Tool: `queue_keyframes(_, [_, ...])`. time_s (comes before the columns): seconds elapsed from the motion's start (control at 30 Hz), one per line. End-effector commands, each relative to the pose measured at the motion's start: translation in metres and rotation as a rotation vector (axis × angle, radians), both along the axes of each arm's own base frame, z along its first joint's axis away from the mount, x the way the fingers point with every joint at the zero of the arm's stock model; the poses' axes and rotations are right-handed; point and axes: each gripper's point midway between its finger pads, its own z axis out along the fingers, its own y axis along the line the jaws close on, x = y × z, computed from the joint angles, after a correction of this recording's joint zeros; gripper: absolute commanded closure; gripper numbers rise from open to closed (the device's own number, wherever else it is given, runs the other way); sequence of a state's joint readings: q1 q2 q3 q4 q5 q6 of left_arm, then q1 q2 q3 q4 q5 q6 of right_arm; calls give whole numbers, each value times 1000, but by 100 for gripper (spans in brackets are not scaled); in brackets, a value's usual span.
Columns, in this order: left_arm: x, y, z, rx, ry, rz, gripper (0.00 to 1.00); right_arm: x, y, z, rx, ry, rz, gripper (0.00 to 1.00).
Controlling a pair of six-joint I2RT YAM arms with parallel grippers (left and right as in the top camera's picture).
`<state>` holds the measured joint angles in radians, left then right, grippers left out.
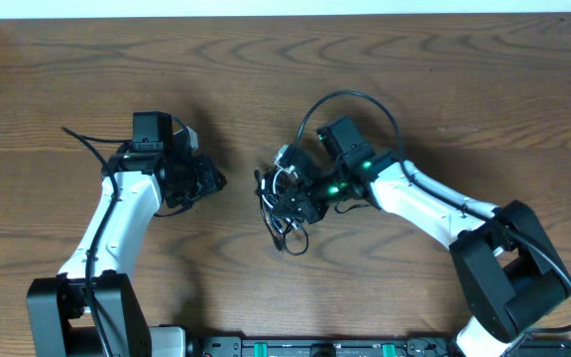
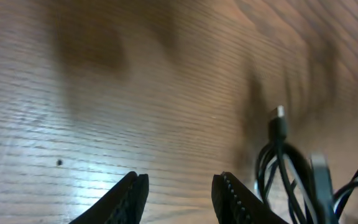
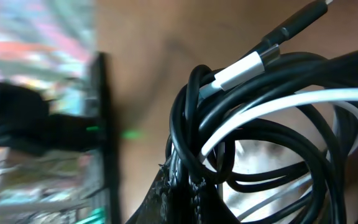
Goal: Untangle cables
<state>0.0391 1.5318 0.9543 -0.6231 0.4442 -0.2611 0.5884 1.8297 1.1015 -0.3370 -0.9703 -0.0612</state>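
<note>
Black and white cables (image 1: 282, 226): one tangled bundle held up over the table (image 1: 87, 79), mid-width.
right gripper (image 3: 182, 186): clamped on black strands (white loop alongside).
left gripper (image 2: 179, 196): jaws apart, empty; bundle just to its right.
Room: wood stretches wide all round; edges well apart.

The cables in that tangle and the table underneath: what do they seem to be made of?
Black cables: probably rubbery plastic sheathing, smooth, with soft light streaks along them. White cable: the same kind of jacket, slightly glossy. White plug: looks like hard plastic, perhaps with a metal tip. Table: wood or a wood-look laminate with clear grain lines; I cannot tell which.
</note>
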Motion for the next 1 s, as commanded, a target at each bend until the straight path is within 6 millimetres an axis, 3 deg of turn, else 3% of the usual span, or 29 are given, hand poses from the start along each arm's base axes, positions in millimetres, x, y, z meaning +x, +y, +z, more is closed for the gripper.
queue_keyframes(0.0, [-1, -6, 1, -34, -11, -41, 60, -19, -3, 50, 263, 35, 146, 99])
queue_keyframes(0.3, [-1, -8, 2, -46, -12, -45, 60, -6, -17, 61, 323, 58, 121, 99])
queue_keyframes(0.63, [-9, -53, 31, -288, -147, -314, 57, -6, -17, 60, 311, 79, 110, 99])
queue_keyframes(0.87, [-12, -63, 41, -365, -160, -340, 53, 0, -15, 46, 232, 59, 66, 99])
queue_keyframes(0.97, [-18, -79, 60, -514, -173, -363, 53, 2, -12, 38, 184, 31, 50, 99])
